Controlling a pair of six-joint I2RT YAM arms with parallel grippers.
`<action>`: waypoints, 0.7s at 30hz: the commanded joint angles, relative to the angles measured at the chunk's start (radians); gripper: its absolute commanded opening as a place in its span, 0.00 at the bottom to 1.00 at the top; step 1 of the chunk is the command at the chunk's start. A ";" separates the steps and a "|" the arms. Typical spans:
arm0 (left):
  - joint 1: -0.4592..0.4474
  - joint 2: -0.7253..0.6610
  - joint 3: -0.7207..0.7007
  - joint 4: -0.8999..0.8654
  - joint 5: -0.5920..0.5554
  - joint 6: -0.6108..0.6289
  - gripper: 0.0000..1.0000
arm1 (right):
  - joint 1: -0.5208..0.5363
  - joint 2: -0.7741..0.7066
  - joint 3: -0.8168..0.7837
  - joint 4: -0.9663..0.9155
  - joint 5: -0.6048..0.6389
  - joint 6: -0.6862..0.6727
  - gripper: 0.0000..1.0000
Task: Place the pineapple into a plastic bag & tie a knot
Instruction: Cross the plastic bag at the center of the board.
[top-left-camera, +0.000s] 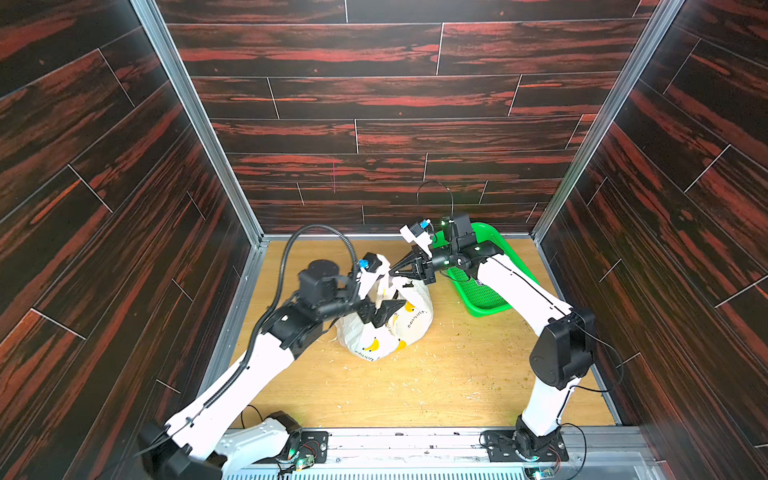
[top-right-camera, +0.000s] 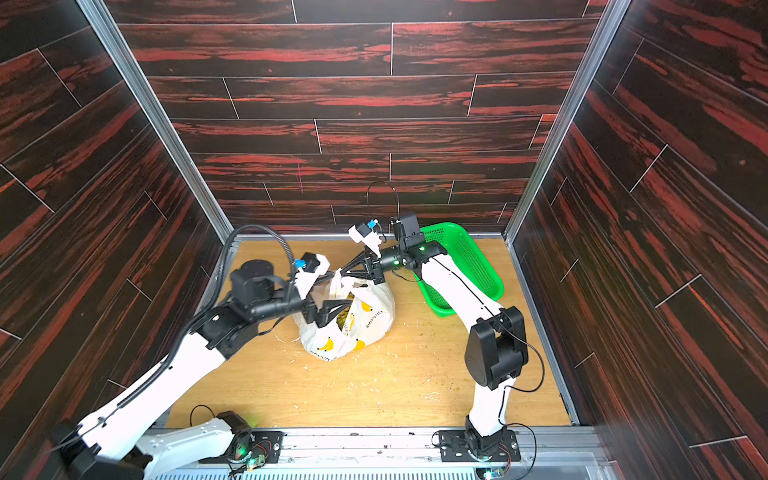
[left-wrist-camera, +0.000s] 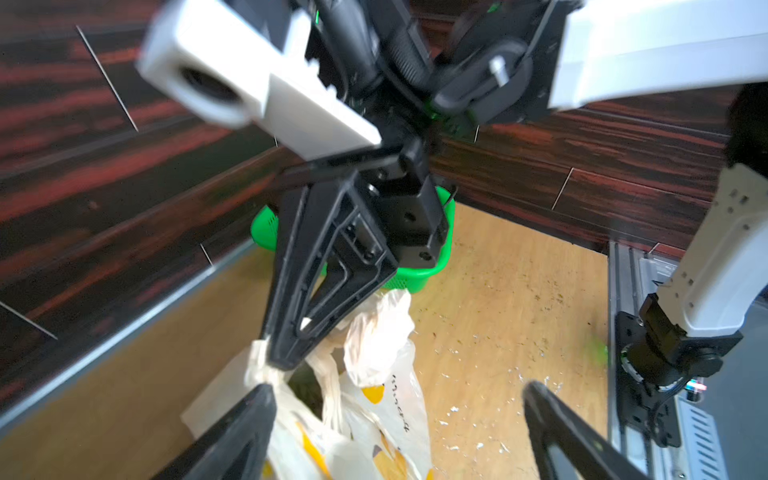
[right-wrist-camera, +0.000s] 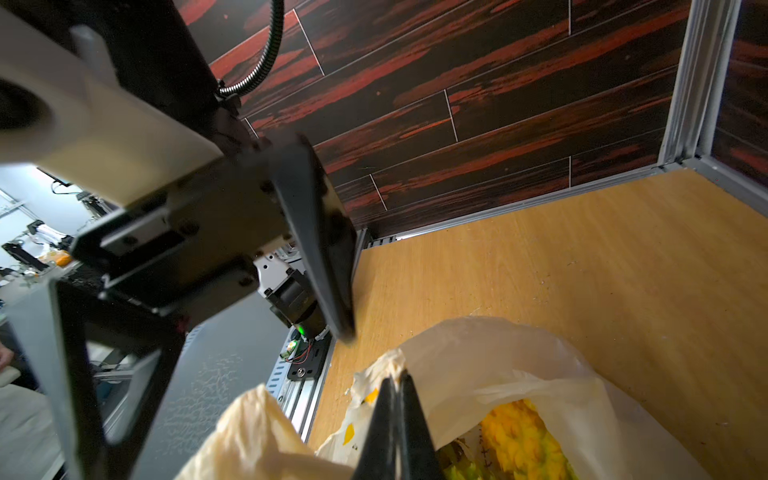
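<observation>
— Walls of dark, red-streaked plank and a pale wooden tabletop are entered first. What is listed on that surface?
— Item one: plastic bag, white, banana-printed, set near the middle of the tabletop. Item two: pineapple, lodged inside the bag and glimpsed through the gaping mouth. Item three: green mesh basket, set beside the bag on the right arm's side, partly hidden by that arm.
— How are the claws recorded?
— Right gripper: closed tight, with one handle strap pinched at its bunched end and held up above the bag. Left gripper: spread wide over the bag, nothing held.
— And progress?
— Bagging is judged done, since the fruit is contained. No knot is found and the mouth is left open, so the tying is judged almost wholly outstanding; a second strap is yet to be taken up
</observation>
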 joint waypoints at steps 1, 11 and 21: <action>-0.001 0.053 0.095 -0.043 -0.054 -0.065 0.90 | 0.006 -0.028 -0.013 0.006 0.012 0.011 0.00; -0.004 0.144 0.191 -0.121 -0.066 -0.070 0.65 | 0.006 -0.032 -0.018 0.014 0.016 0.017 0.00; -0.006 0.143 0.183 -0.133 0.011 -0.081 0.43 | 0.006 -0.034 -0.020 0.017 0.022 0.022 0.00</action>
